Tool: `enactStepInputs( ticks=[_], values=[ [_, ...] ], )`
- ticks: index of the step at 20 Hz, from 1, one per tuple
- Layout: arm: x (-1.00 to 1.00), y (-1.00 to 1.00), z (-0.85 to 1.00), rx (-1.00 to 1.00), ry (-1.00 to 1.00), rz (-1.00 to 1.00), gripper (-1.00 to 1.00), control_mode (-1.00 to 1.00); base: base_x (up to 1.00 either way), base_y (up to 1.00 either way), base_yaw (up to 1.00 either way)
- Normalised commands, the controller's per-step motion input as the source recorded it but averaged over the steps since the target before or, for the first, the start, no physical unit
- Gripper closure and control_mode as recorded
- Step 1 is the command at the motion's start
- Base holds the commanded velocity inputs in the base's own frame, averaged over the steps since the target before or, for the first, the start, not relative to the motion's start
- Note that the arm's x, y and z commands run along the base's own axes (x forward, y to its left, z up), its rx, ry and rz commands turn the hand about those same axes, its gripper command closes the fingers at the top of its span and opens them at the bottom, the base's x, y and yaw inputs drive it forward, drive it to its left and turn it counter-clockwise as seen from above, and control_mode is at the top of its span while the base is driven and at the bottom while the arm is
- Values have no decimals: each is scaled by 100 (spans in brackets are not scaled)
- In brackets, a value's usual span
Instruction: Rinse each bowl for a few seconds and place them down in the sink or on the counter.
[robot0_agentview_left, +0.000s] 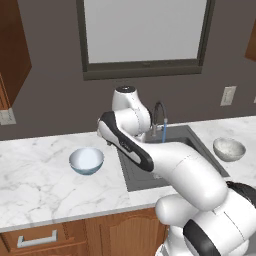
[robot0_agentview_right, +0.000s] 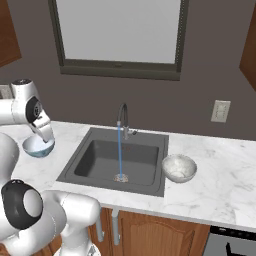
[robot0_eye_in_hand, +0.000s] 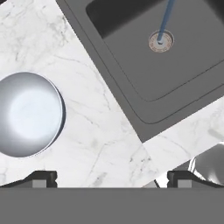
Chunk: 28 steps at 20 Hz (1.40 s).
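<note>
The light blue bowl (robot0_agentview_left: 86, 160) stands upright on the counter (robot0_agentview_left: 40, 185) left of the sink (robot0_agentview_left: 192, 145). The speckled bowl (robot0_agentview_left: 229, 149) rests on the counter right of the sink. In the hand view my gripper (robot0_eye_in_hand: 113, 178) hangs open and empty above bare marble, with the blue bowl (robot0_eye_in_hand: 28, 113) to one side and the sink (robot0_eye_in_hand: 175, 78) to the other. In the right base view my hand partly covers the blue bowl (robot0_agentview_right: 35, 147); the speckled bowl (robot0_agentview_right: 178, 167) sits at the sink's (robot0_agentview_right: 100, 160) right rim.
Water runs from the gooseneck faucet (robot0_agentview_right: 122, 115) in a thin blue stream (robot0_agentview_right: 119, 150) onto the drain (robot0_eye_in_hand: 160, 41). My own arm crosses the sink's left part in the left base view. A window and dark wall stand behind the counter; a wall socket (robot0_agentview_right: 220, 111) is at the right.
</note>
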Motion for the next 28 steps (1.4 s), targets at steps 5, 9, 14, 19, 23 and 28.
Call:
enactStepInputs(
  ticks=[5, 9, 14, 19, 23, 28],
  values=[
    [15, 14, -26, 3, 0, 1, -100, -100, 0, 0, 0],
    [16, 12, -16, 0, 0, 0, -100, -100, 0, 0, 0],
    [22, 15, -20, 0, 0, 0, -100, -100, 0, 0, 0],
    [20, 10, -19, 0, 0, 0, -100, -100, 0, 0, 0],
    [19, 7, -21, 0, 0, 2, -100, -100, 0, 0, 0],
    [18, 9, -22, 0, 0, 2, -100, -100, 0, 0, 0]
  ],
)
